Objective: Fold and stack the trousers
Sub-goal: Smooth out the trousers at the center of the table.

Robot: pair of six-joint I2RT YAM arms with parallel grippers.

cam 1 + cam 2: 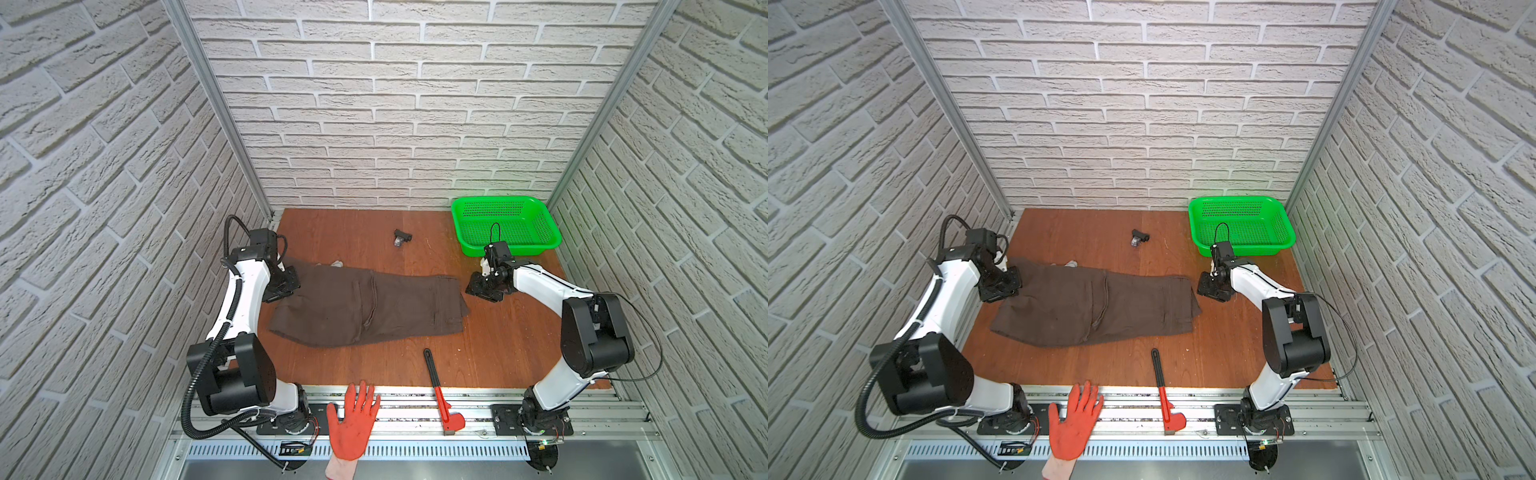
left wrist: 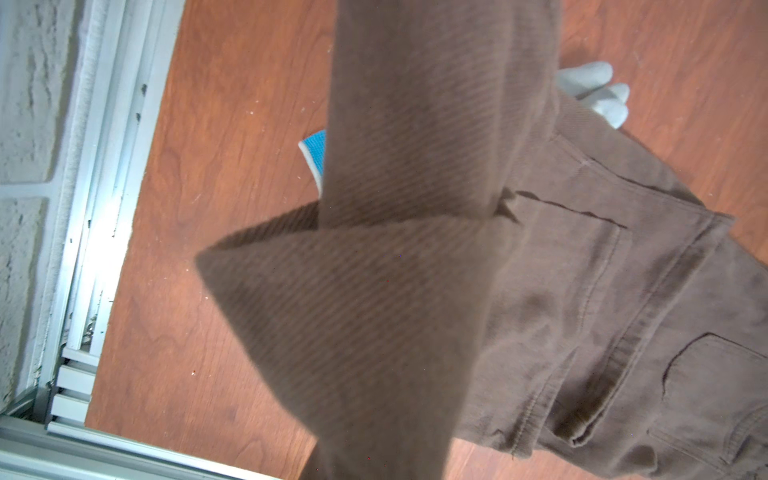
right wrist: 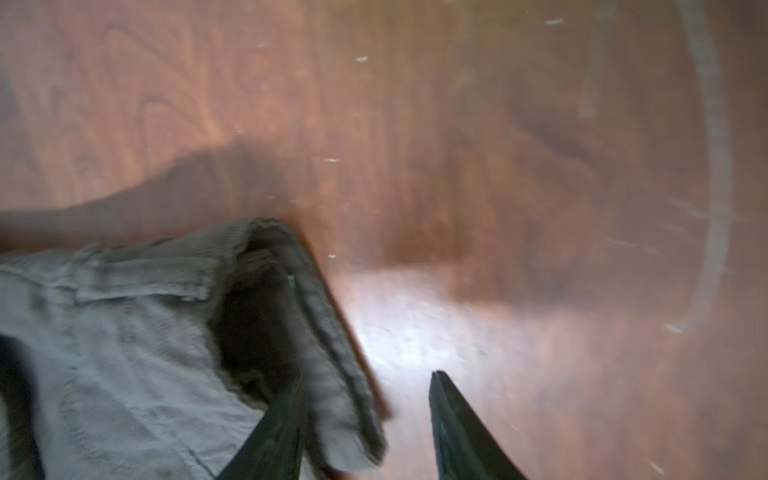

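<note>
Trousers (image 1: 365, 307): flat across mid-bench (image 1: 498, 353), legs look stacked, long axis L–R. L gripper (image 1: 286, 289) pressed together at their L end, pinching cloth, as wrist view shows. R gripper (image 3: 365, 419) spread, hem (image 3: 328, 365) between tips. Step: mid-fold. Next: R closes on hem, both lift, bring ends together.

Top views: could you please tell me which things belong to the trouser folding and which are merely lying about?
Job: trousers; left gripper, shut on them; right gripper, open.
Lying about: green basket; orange glove; red wrench; grey glove; small black object.
</note>
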